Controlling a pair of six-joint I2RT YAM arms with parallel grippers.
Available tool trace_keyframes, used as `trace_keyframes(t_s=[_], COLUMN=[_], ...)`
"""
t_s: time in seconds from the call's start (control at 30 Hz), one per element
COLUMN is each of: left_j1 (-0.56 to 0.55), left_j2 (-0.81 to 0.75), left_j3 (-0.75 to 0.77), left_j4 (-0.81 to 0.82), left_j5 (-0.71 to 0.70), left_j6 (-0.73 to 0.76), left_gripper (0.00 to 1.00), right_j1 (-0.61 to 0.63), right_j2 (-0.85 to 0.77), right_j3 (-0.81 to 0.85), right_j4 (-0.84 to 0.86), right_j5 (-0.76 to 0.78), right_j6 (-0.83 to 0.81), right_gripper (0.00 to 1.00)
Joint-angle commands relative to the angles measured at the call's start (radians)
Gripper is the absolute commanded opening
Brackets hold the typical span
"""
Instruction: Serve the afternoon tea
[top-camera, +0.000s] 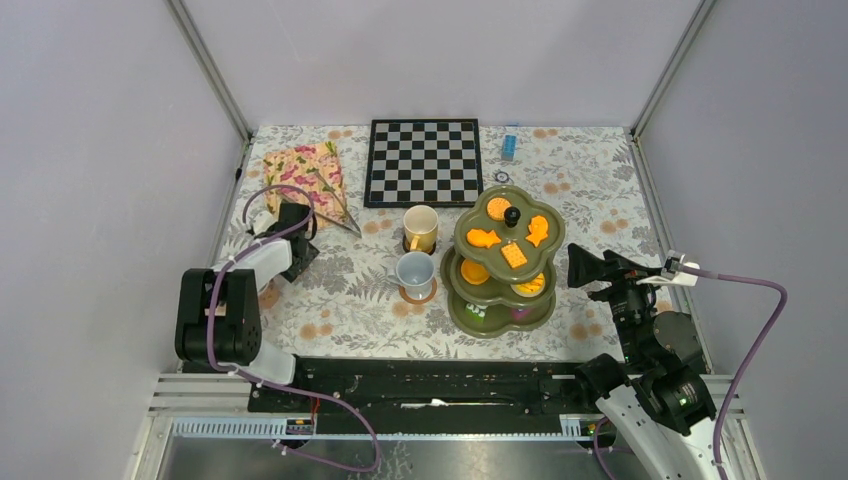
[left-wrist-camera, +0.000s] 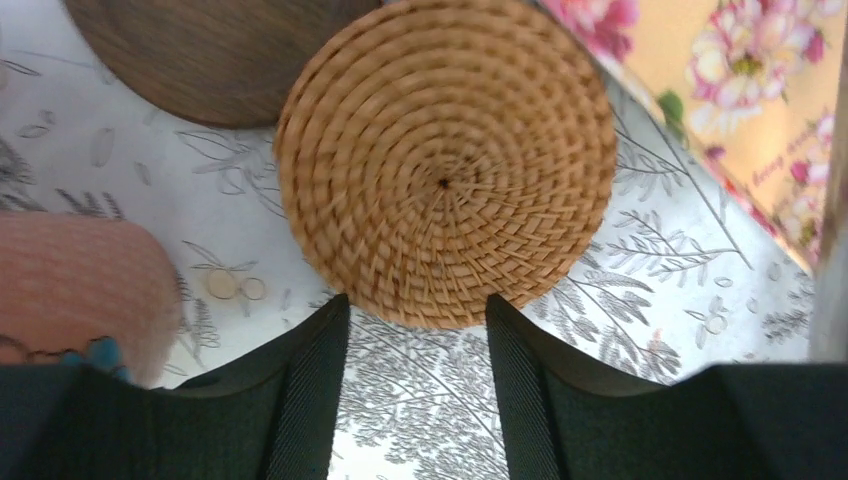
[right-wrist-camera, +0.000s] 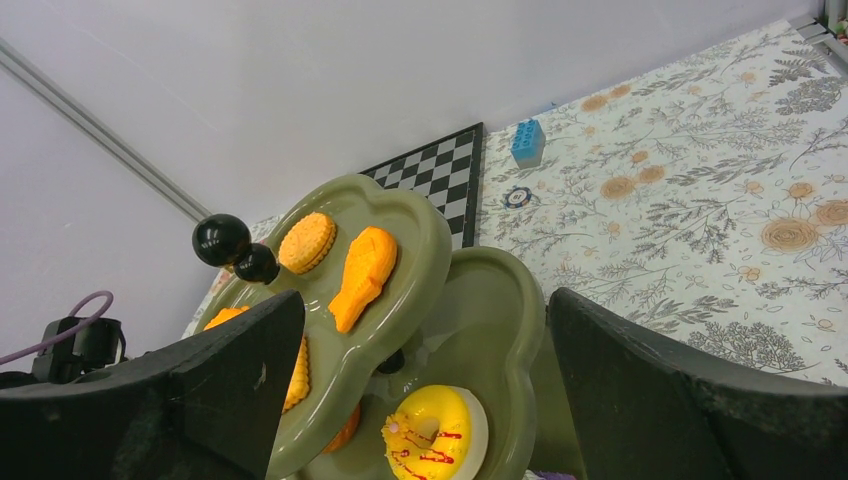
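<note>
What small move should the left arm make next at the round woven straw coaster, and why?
Probably ease the left gripper a little forward and down, so its fingers straddle the near rim of the round woven straw coaster. The coaster lies flat on the floral tablecloth, its rim only level with the fingertips, and the jaws stand apart holding nothing.

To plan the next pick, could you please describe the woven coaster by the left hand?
The woven coaster is a round disc of tan straw-like fibre coiled from a dark centre. It lies bare on the leaf-printed tablecloth, near edge at the open left hand, far rim seemingly overlapping a darker coaster.
</note>
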Motion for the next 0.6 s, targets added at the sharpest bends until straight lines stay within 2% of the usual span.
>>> trace_keyframes(t_s=[0.0,0.2,0.3,0.47,0.57], left_j1=[-0.044,-0.271,-0.342,-0.348,-0.309], left_j2=[0.04,-0.008,-0.04,-0.12,-0.159], left_j3=[-0.051,-0.058,-0.067,-0.03,-0.004], left_j4=[0.064,0.01,-0.01,-0.054,-0.021], left_j5=[0.133,0.145,0.168,0.132,0.104], left_j6=[-0.011,-0.104,-0.154,-0.098,-0.043], left_gripper=[0.52,0.51,0.51,0.52,0.52], right_j1=[0.005,0.005,0.005,0.005,0.005], right_j2=[-0.002,0.003,0.004,0.006,0.013], right_j3=[0.01,0.007,0.006,0.008,0.009], right_j4=[0.033,0.035,0.034,0.034,0.035], right_j5=[0.015,0.019,0.023,0.021,0.017], right_j6=[-0.012,-0.012,-0.014,-0.017,-0.016], right_gripper=[0.98,0.98,0.98,0.98,0.98])
